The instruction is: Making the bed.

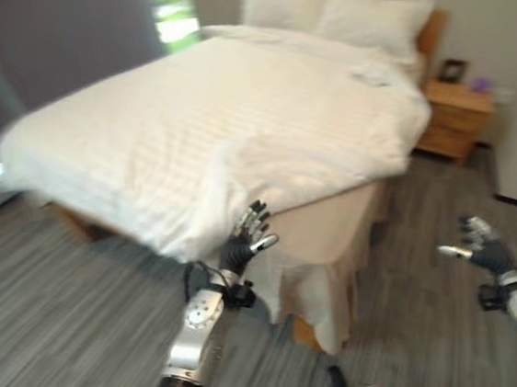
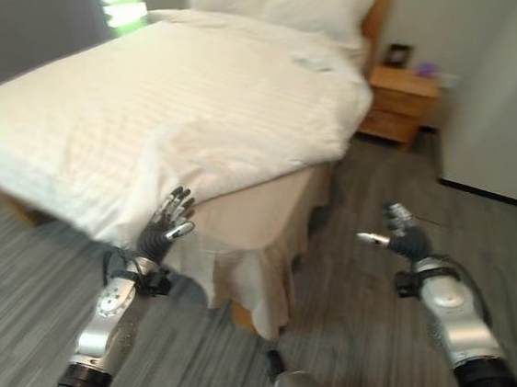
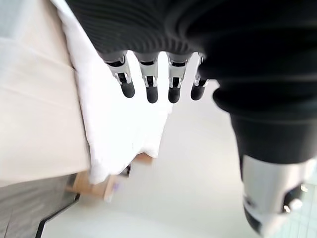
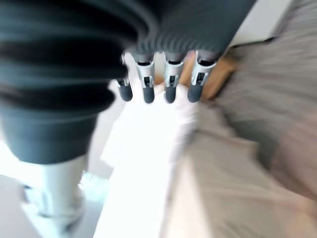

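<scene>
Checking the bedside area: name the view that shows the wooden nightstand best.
The left eye view: the nightstand stands whole beside the bed. The right eye view shows it too. The left wrist view catches a small part; the right wrist view blurs it.

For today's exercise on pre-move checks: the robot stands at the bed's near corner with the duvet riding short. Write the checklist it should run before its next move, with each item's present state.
1. Left hand free to grasp: ok, fingers straight, just below the duvet's hanging edge.
2. Right hand free: ok, open, out over the wooden floor, apart from the bed.
3. Duvet covers the near corner: not ok, the beige mattress side and bed skirt are bare.
4. Duvet lies flat: not ok, folds bunch near the corner.
5. Pillows at the headboard: ok, two side by side.
6. Left hand touches the duvet: cannot tell.
</scene>
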Controlling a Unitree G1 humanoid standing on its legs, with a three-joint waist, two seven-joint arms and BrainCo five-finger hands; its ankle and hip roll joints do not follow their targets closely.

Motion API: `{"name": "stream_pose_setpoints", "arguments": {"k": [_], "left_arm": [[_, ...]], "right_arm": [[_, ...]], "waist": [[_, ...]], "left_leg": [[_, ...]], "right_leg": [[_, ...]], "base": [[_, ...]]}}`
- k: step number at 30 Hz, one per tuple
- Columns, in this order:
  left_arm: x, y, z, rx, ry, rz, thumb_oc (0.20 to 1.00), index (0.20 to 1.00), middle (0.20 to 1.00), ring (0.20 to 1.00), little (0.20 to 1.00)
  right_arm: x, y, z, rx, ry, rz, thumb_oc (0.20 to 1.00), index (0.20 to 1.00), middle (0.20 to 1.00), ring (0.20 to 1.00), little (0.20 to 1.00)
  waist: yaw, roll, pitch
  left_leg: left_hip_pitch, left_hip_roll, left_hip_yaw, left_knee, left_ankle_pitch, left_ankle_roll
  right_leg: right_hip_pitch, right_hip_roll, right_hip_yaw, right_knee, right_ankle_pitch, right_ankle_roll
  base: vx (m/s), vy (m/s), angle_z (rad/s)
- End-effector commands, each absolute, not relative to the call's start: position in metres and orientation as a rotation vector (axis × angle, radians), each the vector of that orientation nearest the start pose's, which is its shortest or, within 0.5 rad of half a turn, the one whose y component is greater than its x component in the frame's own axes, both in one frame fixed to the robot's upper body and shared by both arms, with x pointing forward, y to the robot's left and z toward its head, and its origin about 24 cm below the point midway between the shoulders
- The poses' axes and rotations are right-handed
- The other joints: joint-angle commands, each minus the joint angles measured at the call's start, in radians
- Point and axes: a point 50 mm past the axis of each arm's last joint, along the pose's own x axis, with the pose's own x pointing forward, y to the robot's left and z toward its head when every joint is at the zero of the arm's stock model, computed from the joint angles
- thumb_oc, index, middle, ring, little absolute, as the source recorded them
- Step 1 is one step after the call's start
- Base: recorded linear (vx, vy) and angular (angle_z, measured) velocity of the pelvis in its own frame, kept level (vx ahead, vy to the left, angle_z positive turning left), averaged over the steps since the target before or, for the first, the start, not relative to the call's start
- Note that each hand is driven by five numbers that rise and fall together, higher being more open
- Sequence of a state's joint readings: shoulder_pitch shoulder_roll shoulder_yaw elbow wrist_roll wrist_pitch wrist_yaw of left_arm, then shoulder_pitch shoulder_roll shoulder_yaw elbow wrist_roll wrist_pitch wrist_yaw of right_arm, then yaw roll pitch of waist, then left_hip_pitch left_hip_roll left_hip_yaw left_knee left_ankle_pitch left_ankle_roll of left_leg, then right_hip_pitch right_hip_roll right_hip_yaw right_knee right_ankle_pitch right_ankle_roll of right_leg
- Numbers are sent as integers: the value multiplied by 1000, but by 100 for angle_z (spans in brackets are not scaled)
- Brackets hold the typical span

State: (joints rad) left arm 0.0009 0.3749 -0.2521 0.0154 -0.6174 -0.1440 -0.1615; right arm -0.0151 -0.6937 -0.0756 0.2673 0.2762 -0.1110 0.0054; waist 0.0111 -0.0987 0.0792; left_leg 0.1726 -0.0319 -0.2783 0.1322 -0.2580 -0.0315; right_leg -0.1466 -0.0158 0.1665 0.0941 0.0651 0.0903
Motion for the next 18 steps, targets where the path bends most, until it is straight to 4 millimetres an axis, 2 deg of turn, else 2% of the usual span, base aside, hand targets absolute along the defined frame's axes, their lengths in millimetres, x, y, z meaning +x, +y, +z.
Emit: {"name": "stream_pose_setpoints", "arguments": {"k": [1, 3, 5, 8, 9, 11, 12, 15, 16, 18], "left_arm": [[248, 157, 71, -277, -129, -455, 1000, 1000, 1000, 1000, 1000], [248, 158, 71, -278, -131, -453, 1000, 1000, 1000, 1000, 1000], [247, 152, 68, -291, -99, -491, 1000, 1000, 1000, 1000, 1000], [239, 152, 65, -298, -67, -520, 1000, 1000, 1000, 1000, 1000], [238, 152, 65, -307, -62, -526, 1000, 1000, 1000, 1000, 1000], [238, 154, 64, -312, -55, -521, 1000, 1000, 1000, 1000, 1000], [236, 158, 66, -315, -55, -514, 1000, 1000, 1000, 1000, 1000], [236, 164, 67, -312, -55, -488, 1000, 1000, 1000, 1000, 1000], [234, 173, 68, -303, -53, -463, 1000, 1000, 1000, 1000, 1000], [233, 176, 68, -300, -51, -452, 1000, 1000, 1000, 1000, 1000]], "right_arm": [[292, -334, 171, -577, -227, -210, 1000, 1000, 1000, 1000, 1000], [293, -333, 172, -577, -230, -208, 1000, 1000, 1000, 1000, 1000], [310, -342, 209, -720, -240, -246, 1000, 1000, 1000, 1000, 1000], [332, -350, 251, -941, -204, -312, 1000, 1000, 1000, 1000, 1000], [342, -350, 259, -943, -189, -341, 1000, 1000, 1000, 1000, 1000], [351, -346, 267, -949, -175, -350, 1000, 1000, 1000, 1000, 1000], [364, -339, 287, -1007, -160, -375, 1000, 1000, 1000, 1000, 1000], [376, -324, 308, -1021, -179, -394, 1000, 1000, 1000, 1000, 1000], [383, -308, 333, -995, -220, -422, 1000, 1000, 1000, 1000, 1000], [385, -302, 343, -983, -241, -428, 1000, 1000, 1000, 1000, 1000]], "waist": [[21, -27, 23], [14, -27, 22], [25, -32, 39], [51, -29, 34], [55, -26, 34], [54, -20, 33], [66, -16, 33], [80, -9, 42], [106, 6, 61], [114, 12, 69]], "left_leg": [[-109, -11, -18, -126, 282, -1], [-114, -13, -21, -126, 286, -2], [-147, -3, 39, -123, 273, -8], [-132, 2, 14, -161, 287, -17], [-127, 7, 8, -178, 293, -17], [-123, 12, 6, -198, 303, -19], [-135, 14, 2, -216, 318, -21], [-165, 12, -9, -219, 331, -24], [-228, 9, -26, -219, 349, -30], [-254, 5, -34, -219, 357, -31]], "right_leg": [[165, -21, -17, -130, 34, 61], [162, -24, -20, -131, 37, 61], [170, -41, -85, -137, 29, 42], [178, -26, -98, -148, 31, 27], [176, -21, -99, -149, 30, 25], [172, -16, -101, -149, 29, 22], [160, -11, -107, -158, 32, 18], [135, -11, -121, -168, 37, 15], [77, -10, -141, -167, 43, 12], [54, -9, -147, -166, 46, 11]], "base": [[97, -206, 71], [13, -91, 66], [14, -131, 82], [63, -93, 63], [34, -67, 9], [9, -40, 3], [-23, -44, 5], [-78, -34, -8], [-147, -44, 11], [-113, -41, 17]]}}
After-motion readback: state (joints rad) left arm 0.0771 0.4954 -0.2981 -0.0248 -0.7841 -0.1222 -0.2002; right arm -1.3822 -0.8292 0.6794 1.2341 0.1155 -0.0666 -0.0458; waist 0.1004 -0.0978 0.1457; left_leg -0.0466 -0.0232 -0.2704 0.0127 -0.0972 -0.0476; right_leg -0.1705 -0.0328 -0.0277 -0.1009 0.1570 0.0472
